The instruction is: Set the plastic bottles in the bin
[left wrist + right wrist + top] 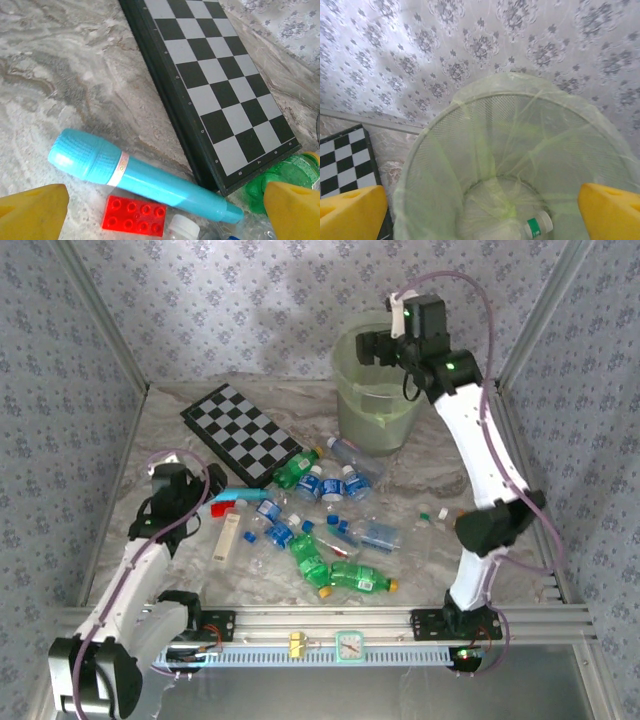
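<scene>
My right gripper [480,212] hangs, jaws apart, over the bin [440,160], one bottle [537,226] inside; the other bottles [310,558] crowd toward the table [170,430]'s near edge, where my grasp may scatter neighbours.

The marbled grey-beige worktop [430,475] carries a round pale green bin [375,405], standing toward its far right corner. A black-and-white checkered board [243,435] lies flat to the left of the bin, askew to the edges. Mid-worktop, clear bottles [335,483] with blue caps lie scattered. One green bottle [295,472] is at the board's near corner, and two more green bottles [360,580] with yellow caps lie toward the near edge. Left of the scatter lie a teal stick [235,497], a red brick [221,508] just beside it, and a white flat bar [227,537]. Small loose caps [425,513] sit toward the right edge
</scene>
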You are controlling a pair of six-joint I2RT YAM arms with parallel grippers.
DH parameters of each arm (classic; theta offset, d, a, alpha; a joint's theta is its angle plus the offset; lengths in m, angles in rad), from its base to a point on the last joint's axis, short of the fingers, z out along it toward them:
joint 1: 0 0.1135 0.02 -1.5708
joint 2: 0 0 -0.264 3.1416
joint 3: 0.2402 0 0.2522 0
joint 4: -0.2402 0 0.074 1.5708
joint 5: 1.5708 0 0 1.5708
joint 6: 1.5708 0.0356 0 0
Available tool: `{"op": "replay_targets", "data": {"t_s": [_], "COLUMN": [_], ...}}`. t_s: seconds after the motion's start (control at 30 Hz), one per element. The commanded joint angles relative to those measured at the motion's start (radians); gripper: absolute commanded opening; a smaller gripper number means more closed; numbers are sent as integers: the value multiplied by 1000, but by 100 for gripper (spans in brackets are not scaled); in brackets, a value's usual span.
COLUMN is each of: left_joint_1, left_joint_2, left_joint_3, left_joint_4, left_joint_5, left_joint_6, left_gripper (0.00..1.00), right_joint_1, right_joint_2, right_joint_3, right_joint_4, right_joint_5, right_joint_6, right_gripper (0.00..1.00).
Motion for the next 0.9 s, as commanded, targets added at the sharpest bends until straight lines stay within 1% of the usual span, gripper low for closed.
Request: {"op": "replay_targets", "data": {"t_s": [0.0, 0.07, 0.17, 0.23, 0.33, 0.47, 0.57, 0.7, 0.87], "left_joint_1": [4, 4, 1, -3, -20, -45, -83, -159, -232], "left_joint_2": [-41, -54, -76, -86, -85, -55, -20, 37, 92], "left_joint_3": [39, 60, 72, 66, 55, 36, 34, 29, 0], "left_joint_4": [-180, -258, -335, -372, -416, -457, -466, -471, -482], "left_joint_5": [-63, -60, -10, 34, 64, 95, 109, 105, 79], "left_joint_6": [-65, -57, -46, -49, -51, -65, -64, -50, -70], "left_gripper": [100, 100, 100, 100, 100, 100, 100, 100, 100], "right_joint_1": [9, 11, 11, 9, 7, 5, 1, 0, 0], "right_joint_2": [-147, -246, -396, -485, -575, -654, -698, -732, -739], "right_joint_3": [-179, -322, -533, -661, -795, -948, -1074, -1199, -1288], "right_joint_4": [88, 170, 263, 299, 297, 282, 299, 351, 435], "right_joint_5": [34, 46, 39, 39, 77, 143, 159, 137, 56], "right_joint_6": [27, 29, 31, 46, 78, 128, 173, 260, 315], "right_gripper": [100, 100, 100, 100, 100, 100, 100, 100, 100]}}
